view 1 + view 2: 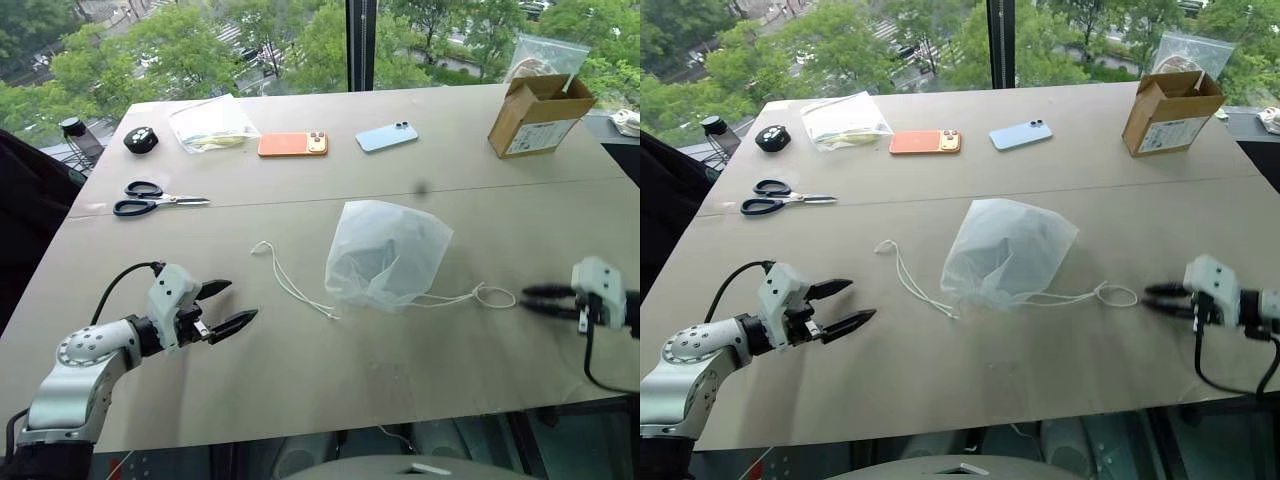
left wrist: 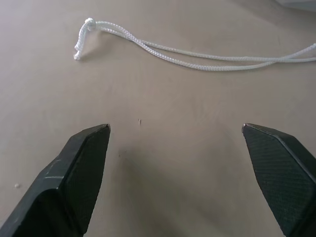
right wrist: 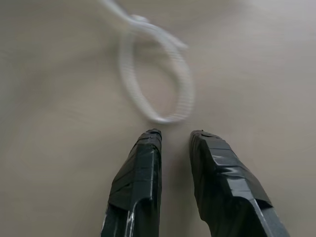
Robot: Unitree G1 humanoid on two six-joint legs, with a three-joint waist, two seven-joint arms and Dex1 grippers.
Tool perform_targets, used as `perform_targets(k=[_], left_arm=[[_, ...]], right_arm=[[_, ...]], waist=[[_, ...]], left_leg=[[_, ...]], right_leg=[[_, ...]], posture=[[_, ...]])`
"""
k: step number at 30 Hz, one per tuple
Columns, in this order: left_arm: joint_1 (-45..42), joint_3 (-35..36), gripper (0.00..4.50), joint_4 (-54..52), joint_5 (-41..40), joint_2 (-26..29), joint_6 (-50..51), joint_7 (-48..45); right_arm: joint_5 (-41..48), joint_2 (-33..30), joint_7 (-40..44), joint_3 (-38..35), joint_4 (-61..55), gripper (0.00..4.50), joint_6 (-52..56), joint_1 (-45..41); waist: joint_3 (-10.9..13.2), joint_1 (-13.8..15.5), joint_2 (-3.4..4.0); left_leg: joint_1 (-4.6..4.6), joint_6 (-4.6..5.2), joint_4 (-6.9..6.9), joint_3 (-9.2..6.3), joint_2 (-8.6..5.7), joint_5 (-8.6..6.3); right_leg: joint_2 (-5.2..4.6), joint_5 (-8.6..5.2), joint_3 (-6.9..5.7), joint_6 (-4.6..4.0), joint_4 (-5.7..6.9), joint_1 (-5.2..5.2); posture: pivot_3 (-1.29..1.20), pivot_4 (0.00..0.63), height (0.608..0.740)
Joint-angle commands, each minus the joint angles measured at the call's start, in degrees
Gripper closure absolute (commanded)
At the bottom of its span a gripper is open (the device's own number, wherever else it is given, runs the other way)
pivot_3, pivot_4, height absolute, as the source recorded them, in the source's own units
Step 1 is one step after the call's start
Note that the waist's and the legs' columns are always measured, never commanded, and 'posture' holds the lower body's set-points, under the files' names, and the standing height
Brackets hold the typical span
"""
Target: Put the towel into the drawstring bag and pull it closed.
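Tabletop (image 1: 300, 390), drawstring bag (image 1: 385, 252) cinched mouth toward robot, seemingly

Cinched drawstring bag (image 1: 385, 255), towel (image 1: 368, 258) inside

Soft daylight from windows, faint shadows, right wrist view blurred

- Head stereo pair looks forward and down over the table (image 1: 300, 380), sharing everything.
- Wrist cameras sit close above the tabletop, cord (image 2: 197, 54) toward 12 o'clock.
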Motion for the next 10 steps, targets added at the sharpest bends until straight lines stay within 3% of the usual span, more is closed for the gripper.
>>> perform_targets(k=[1,4,10], left_arm=[[-0.02,2.03,0.08,-1.14,0.33,0.22,-1.36,-0.10],[-0.54,2.62,0.08,-1.11,0.31,0.36,-1.60,-0.13],[-1.13,3.00,0.08,-0.99,0.02,0.42,-1.71,-1.13]], right_arm=[[6.37,2.04,1.57,-5.02,1.18,3.46,3.15,-3.39],[13.44,1.89,8.31,-7.09,-3.62,3.46,11.10,-1.66],[14.43,0.08,12.21,-8.06,-4.02,3.46,14.51,-0.81]], waist=[[0.02,-0.01,-0.01],[0.05,-0.02,0.04],[0.06,0.11,0.06]], left_leg=[[0.00,0.00,0.00,-0.01,0.03,0.00],[-0.05,0.00,-0.04,-0.05,0.09,-0.01],[-0.16,0.07,-0.07,-0.01,0.07,-0.07]], right_leg=[[0.01,0.00,0.00,-0.01,0.01,-0.01],[0.02,0.00,-0.04,-0.01,0.00,-0.06],[0.00,0.00,-0.03,-0.01,-0.06,-0.15]], posture=[[0.00,0.150,0.740],[0.00,0.150,0.740],[0.00,0.150,0.740]])
